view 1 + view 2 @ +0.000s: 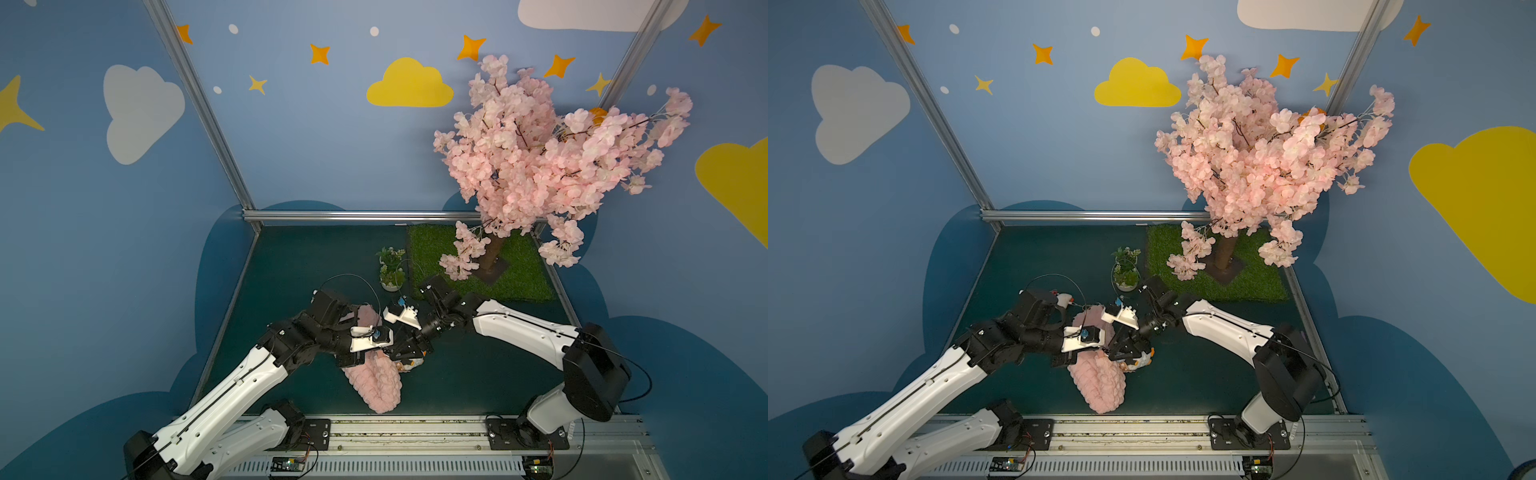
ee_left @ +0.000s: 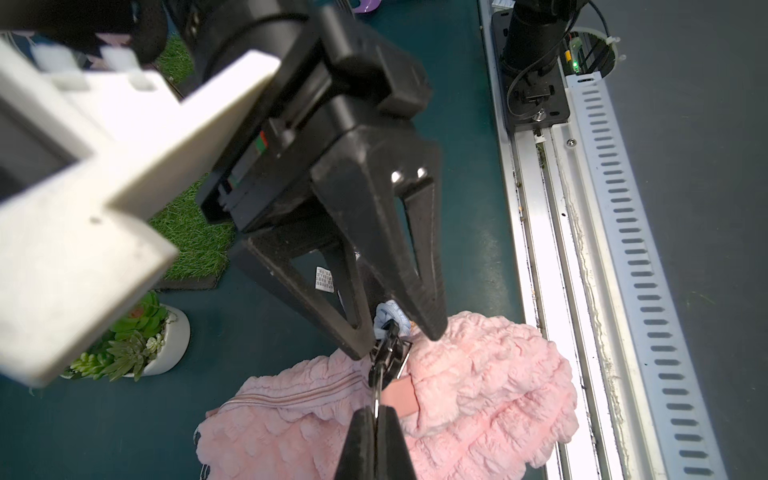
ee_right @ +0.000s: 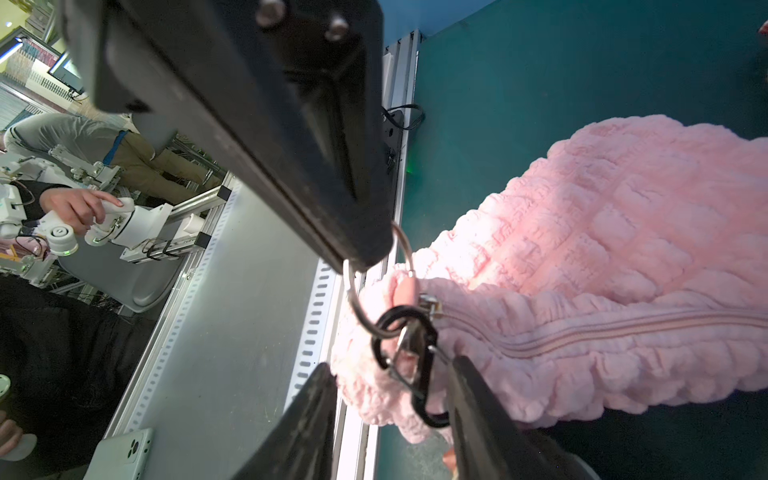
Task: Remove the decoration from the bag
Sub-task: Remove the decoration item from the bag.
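Both arms are in over the bag [image 1: 376, 388], which lies slumped on the dark mat [image 1: 291, 270]. The left gripper [image 2: 377, 411] is pressed tight on the silver ring [image 3: 353, 299] at the bag's zip corner. That reads as an anchor, keeping the corner lifted and steady so the other side can work.

The right gripper [image 3: 392, 365] is spread, fingers either side of the black clip [image 3: 432, 420] hooked through that ring. One finger looks to be touching the clip, and the other stands off against the plush. It's no pinch. I'd say it's lining up to squeeze the gate or draw the clip off the ring.

And the decoration itself? It's hard to see! In both top views only a small pale toy [image 1: 409, 365] peeks out just beside the bag, beneath the right gripper. The left wrist view catches a pale blue scrap of it behind the fingers.

How the clip joins the toy is hidden. Whether the clip's gate is open or closed can't be made out. The bag's middle is covered by the left arm in both top views, and both wrist views cut the bag off at the frame edge.
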### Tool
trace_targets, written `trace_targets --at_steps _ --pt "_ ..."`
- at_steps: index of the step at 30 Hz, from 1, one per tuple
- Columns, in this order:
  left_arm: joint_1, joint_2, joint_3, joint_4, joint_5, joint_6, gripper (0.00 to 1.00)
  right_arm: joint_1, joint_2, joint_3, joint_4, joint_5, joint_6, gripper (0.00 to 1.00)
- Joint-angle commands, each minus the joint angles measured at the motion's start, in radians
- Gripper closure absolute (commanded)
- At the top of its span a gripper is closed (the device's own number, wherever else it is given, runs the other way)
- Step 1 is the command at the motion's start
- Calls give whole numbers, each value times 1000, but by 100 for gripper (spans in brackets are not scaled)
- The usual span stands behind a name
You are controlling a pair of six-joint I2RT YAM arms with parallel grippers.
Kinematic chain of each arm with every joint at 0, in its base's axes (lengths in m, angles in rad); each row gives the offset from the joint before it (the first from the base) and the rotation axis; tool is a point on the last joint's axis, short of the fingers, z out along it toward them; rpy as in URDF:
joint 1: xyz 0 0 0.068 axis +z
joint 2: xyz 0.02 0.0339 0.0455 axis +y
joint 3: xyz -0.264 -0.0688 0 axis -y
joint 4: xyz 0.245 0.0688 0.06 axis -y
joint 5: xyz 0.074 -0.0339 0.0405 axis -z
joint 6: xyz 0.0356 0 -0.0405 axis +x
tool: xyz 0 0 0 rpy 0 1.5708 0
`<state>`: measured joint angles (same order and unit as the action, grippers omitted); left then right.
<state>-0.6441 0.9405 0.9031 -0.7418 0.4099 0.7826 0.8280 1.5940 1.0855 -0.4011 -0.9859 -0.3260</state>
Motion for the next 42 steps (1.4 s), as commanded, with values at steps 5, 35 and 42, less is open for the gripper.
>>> trace_targets --at_steps 5,35,42 --pt "8 -12 2 -7 -9 26 98 5 49 53 -21 -67 -14 55" --pt "25 -3 6 -5 -2 21 98 16 27 -24 111 -60 110 67" --pt "26 1 2 -3 -18 27 98 20 26 -30 104 -70 99 72"
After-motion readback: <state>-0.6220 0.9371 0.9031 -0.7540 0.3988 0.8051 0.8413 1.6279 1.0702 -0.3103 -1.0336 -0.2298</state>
